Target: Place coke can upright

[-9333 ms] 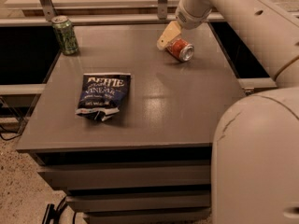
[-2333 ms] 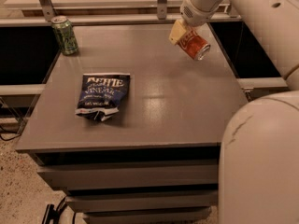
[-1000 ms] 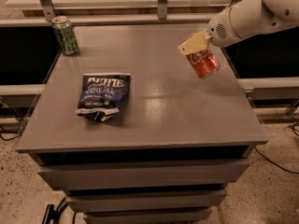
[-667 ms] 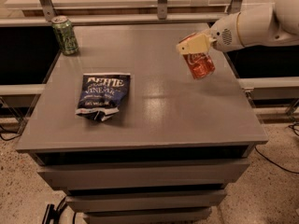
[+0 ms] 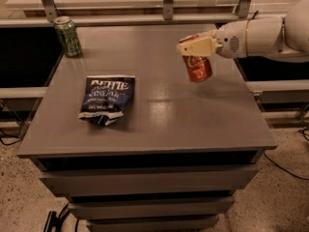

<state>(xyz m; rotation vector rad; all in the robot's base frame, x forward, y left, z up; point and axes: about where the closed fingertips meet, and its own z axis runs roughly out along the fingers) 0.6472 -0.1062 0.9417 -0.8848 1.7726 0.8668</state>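
Note:
The coke can [image 5: 197, 67] is a red-orange can held nearly upright, its top in my gripper [image 5: 194, 46]. It hangs a little above the right half of the grey table [image 5: 159, 110]. My white arm [image 5: 260, 35] reaches in from the right edge of the view, roughly level. The beige fingers [image 5: 192, 47] are shut on the can's upper end and hide its top.
A green can [image 5: 67, 36] stands upright at the table's back left corner. A dark blue chip bag [image 5: 105, 99] lies flat on the left half of the table. Metal rails [image 5: 166, 1] run behind the table. Drawers show below the table's front edge.
The arm lifted the coke can off the table, swung to reach in from the right, and turned the can from lying tilted to nearly upright. The bag and green can have not moved.

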